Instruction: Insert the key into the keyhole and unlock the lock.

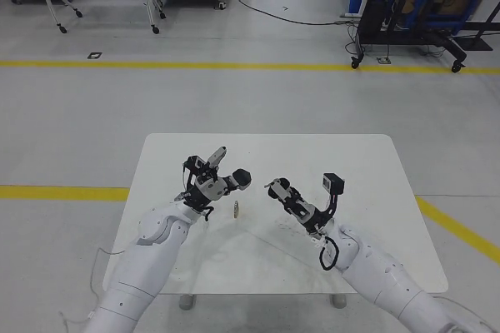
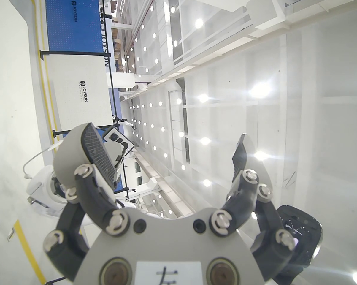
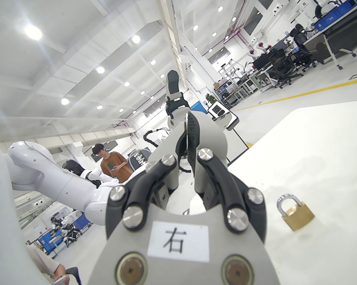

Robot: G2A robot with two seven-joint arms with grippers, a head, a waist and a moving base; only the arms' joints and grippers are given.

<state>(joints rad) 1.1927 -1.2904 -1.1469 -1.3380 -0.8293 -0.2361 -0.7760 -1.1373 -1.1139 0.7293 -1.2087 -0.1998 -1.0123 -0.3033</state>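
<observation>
White table [image 1: 375, 166] on a grey shop floor, yellow lines behind. My right gripper [image 3: 186, 131] is clamped down, its ribbed black pads [image 3: 193, 137] nearly meeting on a thin pale sliver I take to be the key [image 3: 183, 143]. It's too edge-on to be sure. That gripper hangs above the table right of centre, tipped up and away. My left gripper [image 2: 166, 143] is spread wide with nothing in it, also raised, left of centre, pointing at the ceiling. The padlock [image 3: 295, 213] sits on the table between the two arms, a little nearer than both sets of fingertips, and neither touches it. It has a brass body [image 3: 299, 219], a squared block with a dull smooth face, and a bright steel shackle [image 3: 287, 200] looped shut. I can't see the keyhole, so I don't know which way it faces. My read on handling: the lock is small, rigid and dense, and slick enough to skate on the tabletop if the key pushes at it unsupported. I'd grip it across the flat faces of the body with the left gripper and leave the shackle free to pop. The key is thin, stiff and flat, and will likely twist in the pads under turning load unless it's pinched on the broad head. The ribbed rubber should help there.
</observation>
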